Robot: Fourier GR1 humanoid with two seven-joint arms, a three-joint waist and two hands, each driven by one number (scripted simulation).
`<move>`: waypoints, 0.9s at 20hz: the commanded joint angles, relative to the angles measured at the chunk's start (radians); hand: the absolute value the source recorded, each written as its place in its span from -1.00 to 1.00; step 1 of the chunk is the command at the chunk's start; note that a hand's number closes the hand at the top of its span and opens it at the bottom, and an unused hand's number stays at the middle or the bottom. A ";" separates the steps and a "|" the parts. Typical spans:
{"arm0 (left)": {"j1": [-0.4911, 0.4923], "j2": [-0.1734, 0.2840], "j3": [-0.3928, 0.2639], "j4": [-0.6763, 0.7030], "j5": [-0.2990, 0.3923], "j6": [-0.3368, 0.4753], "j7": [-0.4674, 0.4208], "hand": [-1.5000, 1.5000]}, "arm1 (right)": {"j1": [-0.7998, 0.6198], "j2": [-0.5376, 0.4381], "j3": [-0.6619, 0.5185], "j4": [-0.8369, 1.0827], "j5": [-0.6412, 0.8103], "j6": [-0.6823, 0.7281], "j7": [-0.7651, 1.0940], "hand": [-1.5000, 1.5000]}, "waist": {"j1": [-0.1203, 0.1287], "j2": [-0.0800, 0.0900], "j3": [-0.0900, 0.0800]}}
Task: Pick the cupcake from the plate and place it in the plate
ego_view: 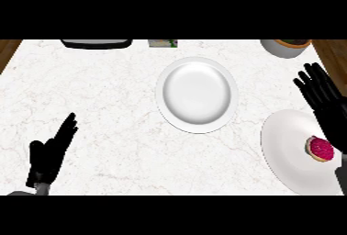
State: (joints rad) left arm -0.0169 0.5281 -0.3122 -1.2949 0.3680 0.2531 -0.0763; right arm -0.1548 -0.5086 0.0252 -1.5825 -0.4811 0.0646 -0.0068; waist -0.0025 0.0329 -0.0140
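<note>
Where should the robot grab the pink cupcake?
Probably round the cupcake's sides, coming from the right with the right hand, which is open just beside it. The cupcake looks tipped over on the plate's right part, pink top facing right.

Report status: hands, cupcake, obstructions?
Left hand open, resting lower left. Right hand open, above cupcake, not holding it. Cupcake on right plate; centre plate bare. Nothing between the plates.

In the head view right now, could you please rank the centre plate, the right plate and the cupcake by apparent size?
1. Centre plate and right plate: similar; the right one is cut off, so unranked.
2. Cupcake: clearly smallest.
</note>
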 commanded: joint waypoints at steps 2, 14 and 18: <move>-0.050 0.027 0.022 -0.077 -0.012 -0.007 -0.014 0.00 | 0.005 -0.004 0.135 -0.072 0.000 0.221 -0.065 1.00 | 0.016 -0.037 0.016; -0.244 0.064 0.094 -0.218 0.009 -0.028 0.002 0.00 | 0.265 -0.124 0.319 -0.066 0.476 0.355 -0.612 -1.00 | -0.027 -0.034 0.024; -0.248 0.056 0.097 -0.220 0.006 -0.052 0.002 0.00 | 0.256 -0.118 0.243 0.148 0.461 0.408 -0.924 -1.00 | 0.002 -0.030 0.019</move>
State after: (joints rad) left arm -0.2563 0.5885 -0.2195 -1.5001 0.3755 0.2173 -0.0715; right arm 0.0575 -0.6452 0.2955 -1.6004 -0.0460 0.4397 -0.6696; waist -0.0156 -0.0045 0.0058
